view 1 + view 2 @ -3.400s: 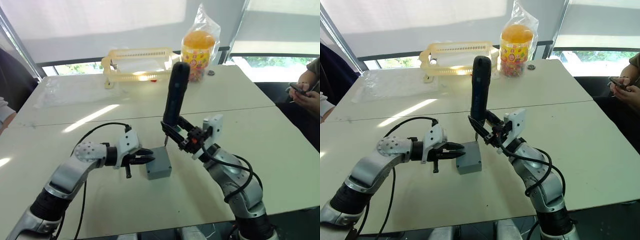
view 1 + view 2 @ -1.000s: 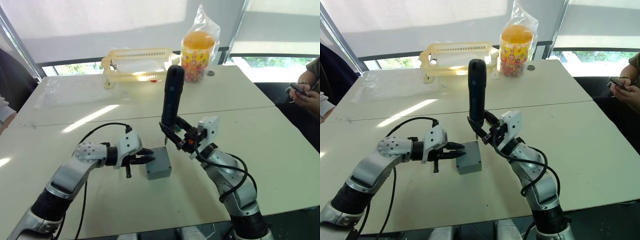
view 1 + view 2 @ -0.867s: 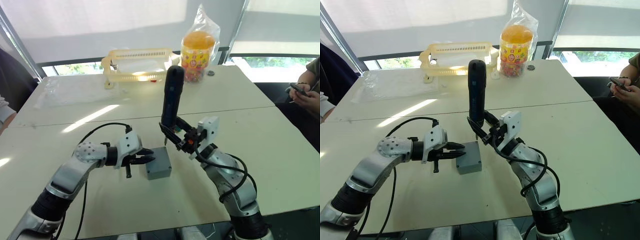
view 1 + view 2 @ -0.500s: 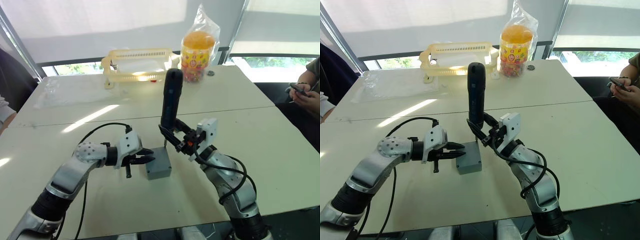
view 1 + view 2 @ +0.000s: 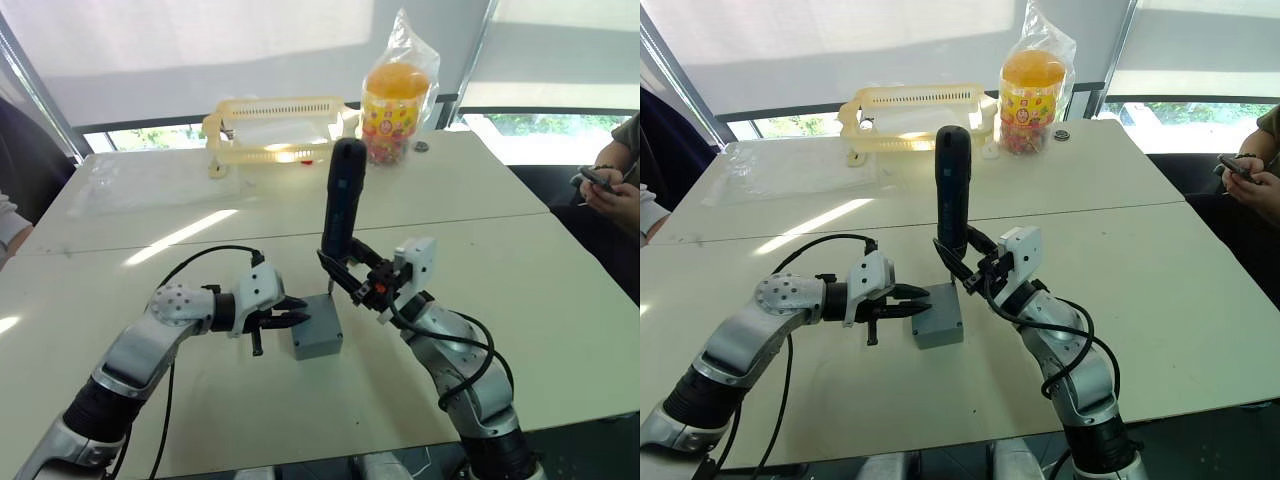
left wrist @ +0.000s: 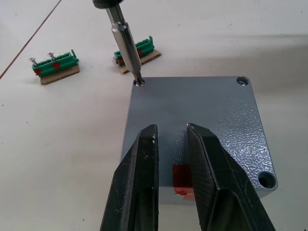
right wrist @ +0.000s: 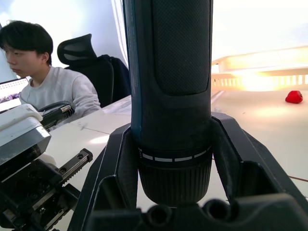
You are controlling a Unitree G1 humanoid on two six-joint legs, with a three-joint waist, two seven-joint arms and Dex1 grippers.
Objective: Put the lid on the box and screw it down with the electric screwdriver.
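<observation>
On the left, your left claw [image 5: 285,320] sits just beside the left side of the box [image 5: 318,328], its fingers [image 6: 139,178] parted by a narrow gap and gripping nothing. From the left wrist view the tips hang over the lid's near edge, above the red mark on the box's side wall; whether they press on it you cannot tell. That placement reads as a brace: it is there to stop the box from sliding or turning while the driver works.

The box stands near the middle of the tabletop [image 5: 200,400], with the lid [image 6: 192,120] already seated flush on top. A screw shows in one far corner, while the near corner hole visible in the left wrist view looks empty, so the fastening is probably only part done.

To the right, your right claw [image 5: 345,272] is clenched around the lower body of the electric screwdriver [image 5: 343,195], holding it nearly upright so the bit [image 6: 124,41] comes straight down into the screw. The tip rests in the screw head at the lid's far left corner.

Two green terminal blocks [image 6: 53,65] carrying spare screws lie on the tabletop just beyond the box, within easy reach of the driver.
</observation>
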